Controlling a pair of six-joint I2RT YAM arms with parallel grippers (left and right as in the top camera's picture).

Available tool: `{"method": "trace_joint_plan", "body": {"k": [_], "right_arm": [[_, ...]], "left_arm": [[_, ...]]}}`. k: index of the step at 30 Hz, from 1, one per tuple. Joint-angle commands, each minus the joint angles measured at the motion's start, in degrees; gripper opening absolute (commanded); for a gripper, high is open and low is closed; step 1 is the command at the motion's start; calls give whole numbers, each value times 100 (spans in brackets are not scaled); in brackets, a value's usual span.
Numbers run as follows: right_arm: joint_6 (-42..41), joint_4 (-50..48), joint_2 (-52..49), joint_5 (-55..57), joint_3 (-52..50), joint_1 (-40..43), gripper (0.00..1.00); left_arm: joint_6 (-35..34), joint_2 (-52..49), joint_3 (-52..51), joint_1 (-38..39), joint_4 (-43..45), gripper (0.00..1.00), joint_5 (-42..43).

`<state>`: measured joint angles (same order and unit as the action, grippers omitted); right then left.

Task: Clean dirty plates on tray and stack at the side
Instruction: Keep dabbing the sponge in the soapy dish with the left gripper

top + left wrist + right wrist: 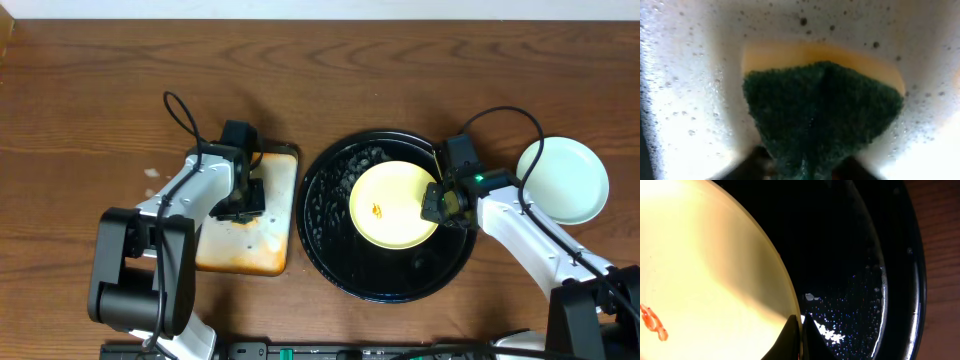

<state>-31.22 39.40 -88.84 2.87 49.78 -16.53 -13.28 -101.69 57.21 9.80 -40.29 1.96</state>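
Right end effector clamped on yellow plate rim, inside black tray. Left end effector, left of black tray, releasing green sponge over stained tray.

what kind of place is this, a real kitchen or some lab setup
Probably a robot test bench staged for dishwashing, not a kitchen: a wooden table, a yellow plate in a black tray, a green sponge at an orange-stained tray. No sink shows.

The yellow plate has a tiny orange speck. The tray is black. The side plate is pale green. The sponge is dark green. The bench is brown wood.
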Motion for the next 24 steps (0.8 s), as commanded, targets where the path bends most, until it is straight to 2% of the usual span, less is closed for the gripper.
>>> {"method": "trace_joint_plan", "body": {"k": [1,7,18,24], "right_arm": [[-83,22,76,177,85,37,1],[-37,24,76,179,85,37,1],[-17,26,76,160,85,37,1],[-17,26,76,157,85,37,1]], "left_arm": [[11,140,122,-13,-168,57,208],[11,588,127,-13,-208,61,184],[11,717,-107,-13,328,45,-59],[13,595,-542,-13,763,45,-162]]}}
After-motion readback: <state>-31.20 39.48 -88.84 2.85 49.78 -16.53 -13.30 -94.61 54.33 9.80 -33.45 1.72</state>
